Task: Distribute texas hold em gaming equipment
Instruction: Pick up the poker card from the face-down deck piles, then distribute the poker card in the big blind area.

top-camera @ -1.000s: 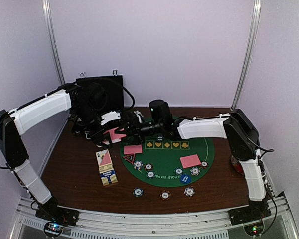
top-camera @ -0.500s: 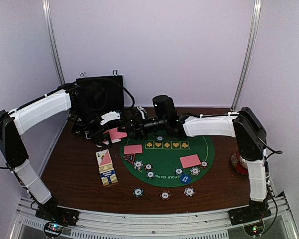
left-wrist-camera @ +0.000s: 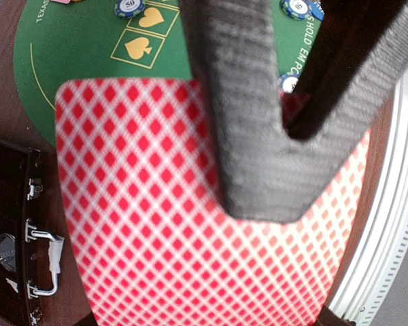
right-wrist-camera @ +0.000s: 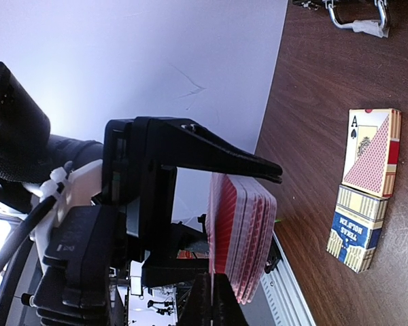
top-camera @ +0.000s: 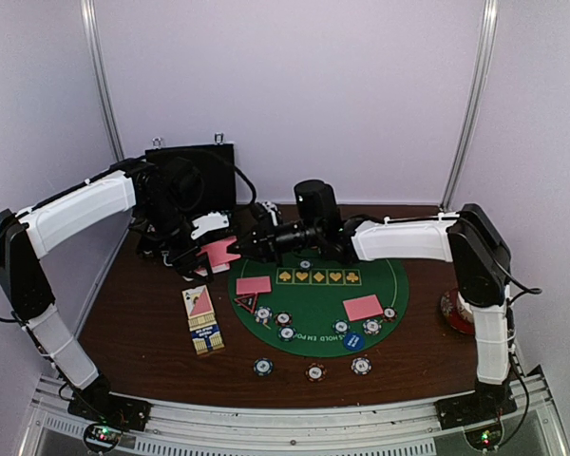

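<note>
Card deck (left-wrist-camera: 156, 224) clamped in left fingers (left-wrist-camera: 251, 136), right fingers (right-wrist-camera: 202, 305) alongside (grip unclear)

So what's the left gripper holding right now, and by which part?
The left gripper holds a stack of pink-backed cards, gripped by its two long edges.

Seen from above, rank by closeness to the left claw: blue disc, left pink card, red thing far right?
Left claw, gripping the deck:
1. Left pink card, mat's left.
2. Blue disc, mat's near-right.
3. Red thing, table's right edge.
</note>
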Controlling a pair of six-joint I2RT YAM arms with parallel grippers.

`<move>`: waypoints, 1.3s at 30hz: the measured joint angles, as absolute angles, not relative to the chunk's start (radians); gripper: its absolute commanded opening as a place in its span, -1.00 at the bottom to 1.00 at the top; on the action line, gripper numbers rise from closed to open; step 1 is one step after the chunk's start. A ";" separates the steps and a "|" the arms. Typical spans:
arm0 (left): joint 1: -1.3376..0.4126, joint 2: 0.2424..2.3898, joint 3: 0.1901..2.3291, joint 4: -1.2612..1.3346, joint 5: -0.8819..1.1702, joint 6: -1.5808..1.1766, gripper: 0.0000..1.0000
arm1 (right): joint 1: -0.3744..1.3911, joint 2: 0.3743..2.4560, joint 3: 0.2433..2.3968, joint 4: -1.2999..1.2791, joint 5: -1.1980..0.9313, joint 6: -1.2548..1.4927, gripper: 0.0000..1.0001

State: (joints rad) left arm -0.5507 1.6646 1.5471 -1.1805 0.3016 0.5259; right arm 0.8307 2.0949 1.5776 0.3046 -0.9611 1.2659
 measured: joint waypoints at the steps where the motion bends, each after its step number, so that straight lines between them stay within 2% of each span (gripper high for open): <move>1: -0.551 1.665 1.547 -1.180 0.300 0.526 -0.69 | 0.828 2.095 1.576 0.304 -0.964 1.266 -1.00; 11: -0.551 1.665 1.547 -1.179 0.279 0.526 -0.70 | 0.680 2.049 1.519 0.276 -1.010 1.246 -1.00; 19: -0.551 1.665 1.547 -1.180 0.268 0.526 -0.70 | 0.433 2.028 1.589 0.029 -1.005 1.061 -1.00; 27: -0.551 1.665 1.547 -1.181 0.269 0.526 -0.70 | 0.352 2.219 1.872 -0.236 -0.910 0.832 -1.00; 39: -0.551 1.665 1.547 -1.185 0.269 0.526 -0.70 | 0.334 2.469 2.051 -0.394 -0.789 0.735 -0.96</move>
State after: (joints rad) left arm -0.5507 1.6646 1.5471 -1.1854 0.2687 0.5262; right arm 0.3344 2.4687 2.0510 -0.3939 -0.7887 0.7345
